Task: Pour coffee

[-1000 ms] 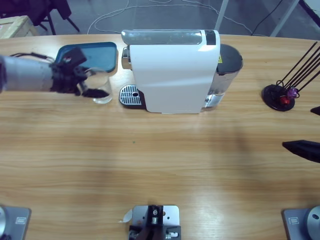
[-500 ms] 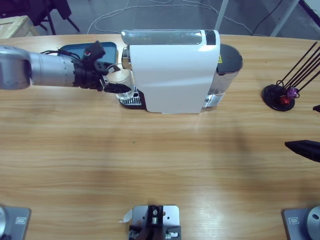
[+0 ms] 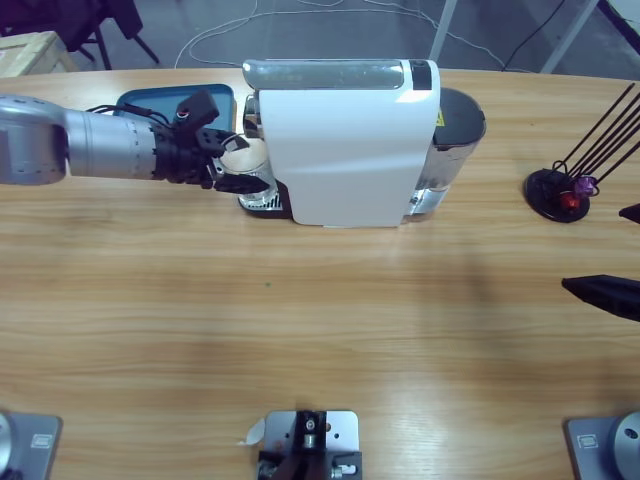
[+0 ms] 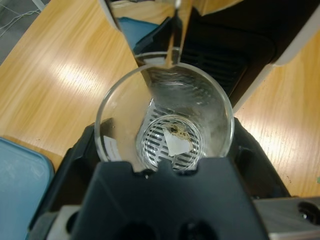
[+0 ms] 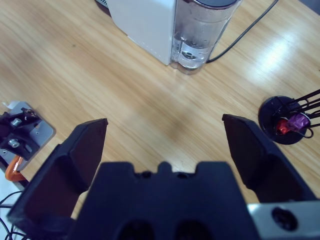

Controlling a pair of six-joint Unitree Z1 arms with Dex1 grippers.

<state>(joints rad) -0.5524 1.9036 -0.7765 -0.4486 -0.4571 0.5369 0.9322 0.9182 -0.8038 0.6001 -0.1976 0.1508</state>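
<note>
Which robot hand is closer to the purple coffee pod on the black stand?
The right gripper: it hovers open just beside the stand holding the purple pod. The left gripper is far across the table, holding the glass at the coffee machine.

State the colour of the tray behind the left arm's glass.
The tray is blue, clearest in the high view.

A long wooden table (image 3: 300,330) fills the scene; beyond its far edge, grey floor (image 3: 330,30) carries trailing cables (image 3: 225,30) and a chair (image 3: 105,30).
</note>
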